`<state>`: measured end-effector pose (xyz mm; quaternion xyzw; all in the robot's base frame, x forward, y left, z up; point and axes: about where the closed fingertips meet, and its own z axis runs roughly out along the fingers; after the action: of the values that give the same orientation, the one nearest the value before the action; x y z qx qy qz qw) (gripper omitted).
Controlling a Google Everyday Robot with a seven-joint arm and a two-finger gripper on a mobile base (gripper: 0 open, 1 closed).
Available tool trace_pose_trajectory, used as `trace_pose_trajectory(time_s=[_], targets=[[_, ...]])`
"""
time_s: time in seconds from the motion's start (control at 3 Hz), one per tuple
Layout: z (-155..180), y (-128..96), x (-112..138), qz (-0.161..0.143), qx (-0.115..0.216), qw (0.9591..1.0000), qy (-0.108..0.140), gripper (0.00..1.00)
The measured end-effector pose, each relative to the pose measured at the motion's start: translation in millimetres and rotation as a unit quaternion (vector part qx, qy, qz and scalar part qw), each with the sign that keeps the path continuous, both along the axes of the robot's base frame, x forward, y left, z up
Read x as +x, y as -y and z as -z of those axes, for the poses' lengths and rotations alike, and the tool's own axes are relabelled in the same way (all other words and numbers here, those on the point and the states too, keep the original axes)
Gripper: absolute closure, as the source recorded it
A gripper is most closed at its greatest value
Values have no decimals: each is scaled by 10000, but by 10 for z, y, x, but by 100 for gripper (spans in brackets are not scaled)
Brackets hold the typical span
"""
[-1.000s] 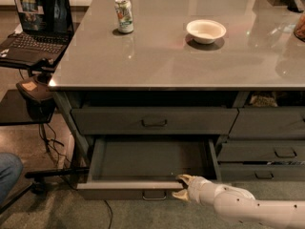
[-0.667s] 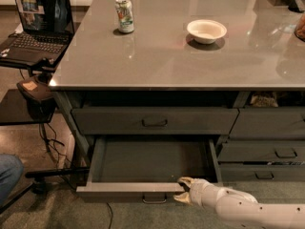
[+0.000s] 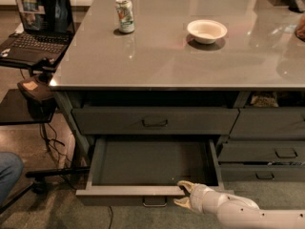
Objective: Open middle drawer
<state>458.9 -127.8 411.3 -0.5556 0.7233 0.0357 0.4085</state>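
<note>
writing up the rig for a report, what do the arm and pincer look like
The arm is made of smooth, rounded, off-white shell segments, with no cables showing. The pincer, at the front edge of the open middle drawer low in the view, is cream-yellow, a warmer tone than the arm.

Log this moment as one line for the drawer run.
task: open middle drawer | middle drawer: pulled out, tray visible | tool: at its front edge, beside the handle | drawer above: shut
</note>
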Motion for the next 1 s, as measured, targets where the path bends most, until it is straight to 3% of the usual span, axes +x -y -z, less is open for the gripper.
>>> trace_pose_trajectory(time_s=[1.0], targets=[[-39, 48, -124, 61, -11, 10000, -40, 100]])
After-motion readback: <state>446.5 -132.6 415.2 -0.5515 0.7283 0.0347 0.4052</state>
